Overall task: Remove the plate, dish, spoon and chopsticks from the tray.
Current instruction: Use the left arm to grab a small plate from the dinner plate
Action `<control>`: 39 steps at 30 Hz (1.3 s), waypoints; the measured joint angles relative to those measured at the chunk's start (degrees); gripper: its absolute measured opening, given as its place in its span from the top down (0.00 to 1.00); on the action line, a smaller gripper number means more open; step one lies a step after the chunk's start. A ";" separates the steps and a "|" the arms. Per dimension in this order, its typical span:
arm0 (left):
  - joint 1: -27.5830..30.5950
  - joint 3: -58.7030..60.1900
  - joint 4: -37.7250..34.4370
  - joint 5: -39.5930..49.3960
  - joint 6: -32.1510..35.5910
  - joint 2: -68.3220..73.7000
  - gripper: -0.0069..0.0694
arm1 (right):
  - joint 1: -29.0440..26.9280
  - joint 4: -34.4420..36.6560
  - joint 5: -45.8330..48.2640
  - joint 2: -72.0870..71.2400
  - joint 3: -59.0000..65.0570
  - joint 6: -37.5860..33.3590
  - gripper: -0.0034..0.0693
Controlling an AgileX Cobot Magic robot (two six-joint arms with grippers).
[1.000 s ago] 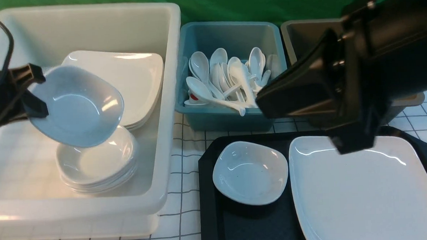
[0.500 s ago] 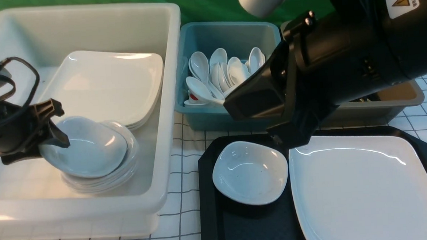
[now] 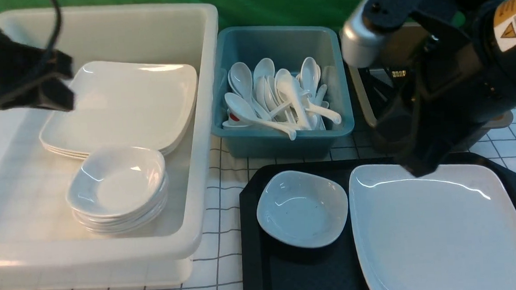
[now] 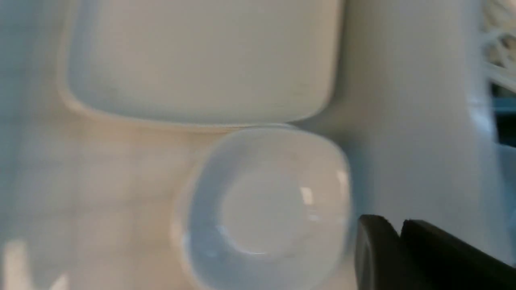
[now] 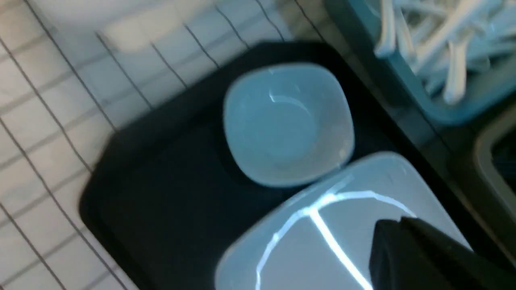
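While the plate (image 3: 443, 232) lies on the tray (image 3: 252, 251) with the small dish (image 3: 302, 208) just beside it, nothing is held. The left gripper (image 4: 401, 231) is seen over the white tub (image 3: 207, 99) with jaws almost together, and the right gripper (image 5: 397, 235) is closed above the plate. Such glazed ware is judged stiff, slippery and breakable, so the raised rim should be pinched, not the flat middle.

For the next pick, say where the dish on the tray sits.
In the front view, the dish lies at the left of the tray, just left of the plate, near the teal tub.
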 joint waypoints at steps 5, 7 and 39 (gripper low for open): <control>-21.13 0.00 1.79 -3.95 1.62 3.90 0.91 | -14.58 1.13 2.96 -1.00 1.55 -0.43 0.95; -27.55 0.00 3.71 -6.51 1.62 6.76 0.91 | -20.42 3.58 3.07 -2.22 3.20 -0.89 0.95; -45.29 -0.04 28.13 -26.82 2.37 35.44 0.53 | -33.69 31.96 3.42 -15.74 17.80 -15.81 0.95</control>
